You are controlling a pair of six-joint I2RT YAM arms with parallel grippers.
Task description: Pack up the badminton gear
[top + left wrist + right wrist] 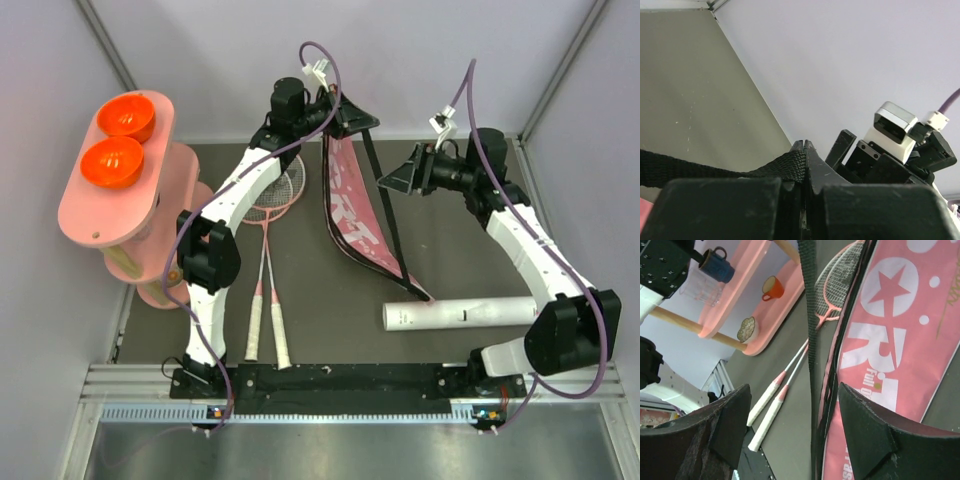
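The pink bag (352, 208) lettered "SPORT" hangs tilted at the table's middle, its top lifted. My left gripper (345, 116) is shut on the bag's black strap (715, 171) at the back. My right gripper (398, 178) is open just right of the bag, with the strap (811, 340) and the bag's edge (900, 340) between its fingers. Two pink-framed rackets (268, 270) with white handles lie side by side at the left, also in the right wrist view (790, 375). The long white tube (462, 314) lies at the front right. No shuttlecocks show.
A pink oval stand (110, 190) with two orange bowls (118, 140) stands at the far left; its lower shelves hold cups (772, 287). Purple walls close in the back and sides. A metal rail (340, 385) runs along the near edge.
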